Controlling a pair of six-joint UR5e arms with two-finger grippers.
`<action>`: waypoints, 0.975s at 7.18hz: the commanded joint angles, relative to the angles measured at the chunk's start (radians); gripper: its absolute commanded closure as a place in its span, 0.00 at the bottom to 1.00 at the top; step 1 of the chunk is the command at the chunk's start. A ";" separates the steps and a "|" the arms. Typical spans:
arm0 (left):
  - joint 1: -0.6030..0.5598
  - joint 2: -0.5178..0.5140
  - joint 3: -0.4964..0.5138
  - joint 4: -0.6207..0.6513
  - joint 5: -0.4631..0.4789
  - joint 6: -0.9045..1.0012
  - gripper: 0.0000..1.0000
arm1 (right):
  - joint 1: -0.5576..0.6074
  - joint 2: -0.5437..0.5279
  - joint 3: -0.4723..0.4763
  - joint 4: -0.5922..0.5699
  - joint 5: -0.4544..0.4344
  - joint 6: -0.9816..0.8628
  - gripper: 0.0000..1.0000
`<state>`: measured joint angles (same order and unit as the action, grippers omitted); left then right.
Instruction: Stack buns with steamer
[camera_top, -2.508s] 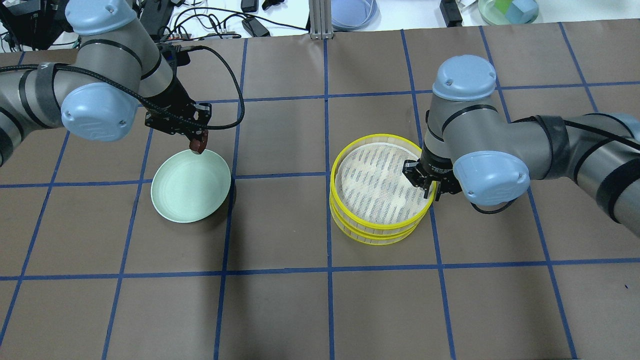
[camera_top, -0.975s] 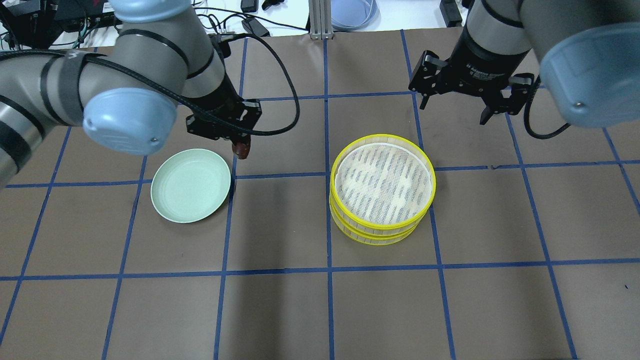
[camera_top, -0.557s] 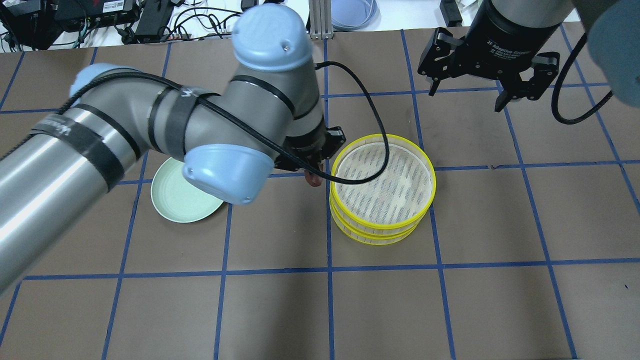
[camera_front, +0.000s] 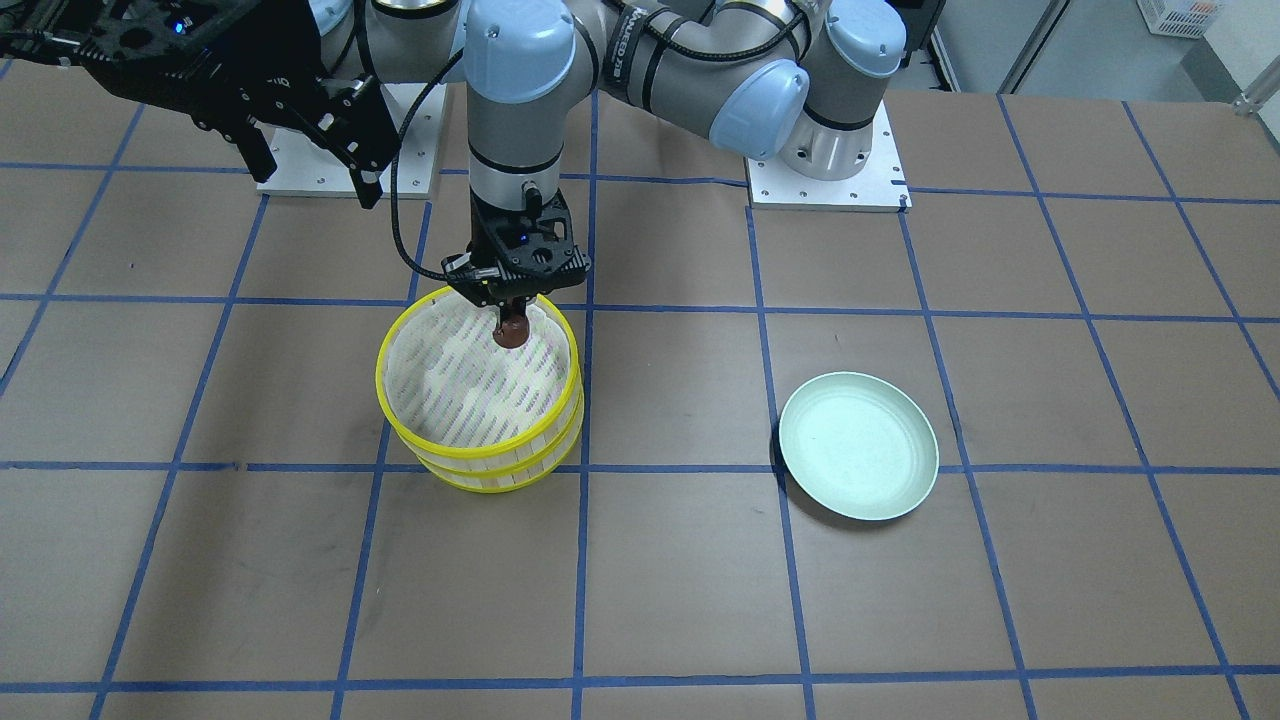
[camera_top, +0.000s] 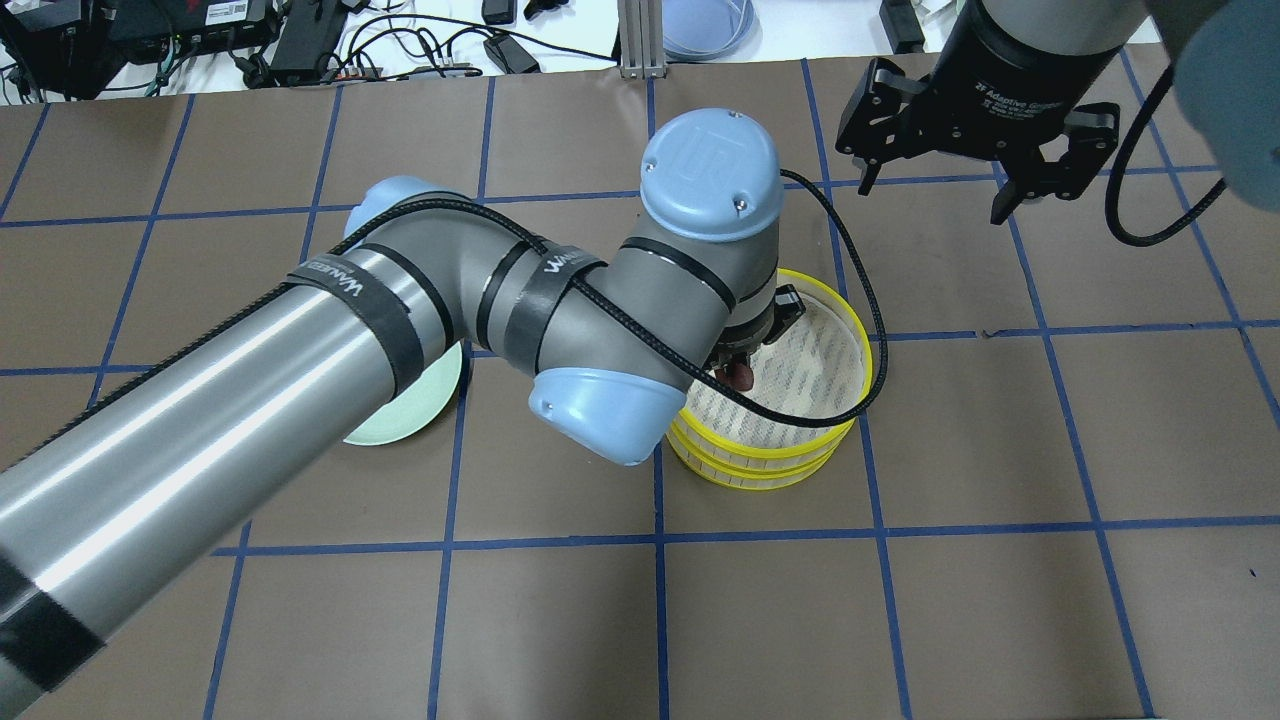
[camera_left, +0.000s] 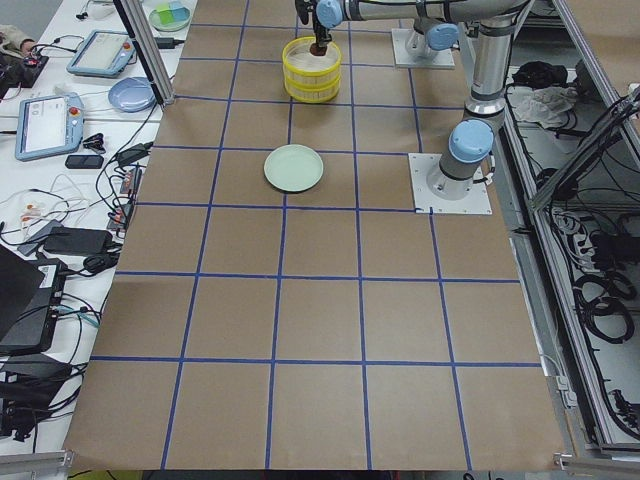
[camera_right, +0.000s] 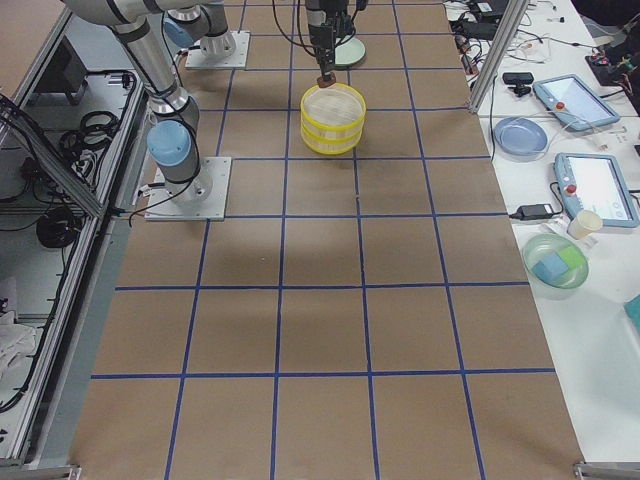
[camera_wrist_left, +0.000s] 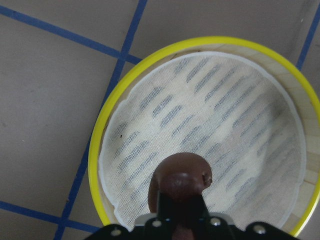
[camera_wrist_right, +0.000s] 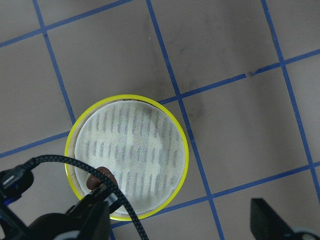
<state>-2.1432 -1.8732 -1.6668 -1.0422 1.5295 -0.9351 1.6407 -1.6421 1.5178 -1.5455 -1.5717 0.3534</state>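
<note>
One glossy dark bun hangs clenched in the left pincer above the yellow-rimmed steamer, a stack of round trays standing on the brown, blue-gridded bench. The left wrist camera looks straight down past the bun onto the white cloth liner of the top tray. The bun sits inside the rim, toward the robot's side of the circle rather than at its centre. It does not touch the cloth. The right pincer is raised high and well apart from the steamer, jaws spread and holding nothing. The pale green plate lies bare, well apart from the stack. The cream bun is not plainly visible in any view; pale patches show through the liner but cannot be identified.

By the look of things, the step in hand is setting the dark bun down in the top tray. The next move calls for a short, straight descent until the bun rests on the cloth. Then the jaws should release, and the arm should lift vertically, high enough to clear the yellow rim. The bun is round and glossy and would likely roll if let go from any height. It would be better released low, and perhaps nearer the centre.
</note>
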 joint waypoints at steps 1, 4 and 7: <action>-0.015 -0.030 -0.001 0.005 0.009 -0.001 0.11 | -0.002 0.004 -0.001 0.001 -0.002 -0.108 0.00; -0.014 -0.026 -0.001 0.005 0.014 0.004 0.08 | -0.015 0.007 0.001 0.001 -0.002 -0.195 0.00; 0.012 0.029 0.007 -0.008 0.033 0.088 0.03 | -0.015 0.004 0.005 0.002 -0.002 -0.192 0.00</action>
<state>-2.1464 -1.8750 -1.6627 -1.0409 1.5473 -0.9043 1.6257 -1.6366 1.5213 -1.5435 -1.5739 0.1604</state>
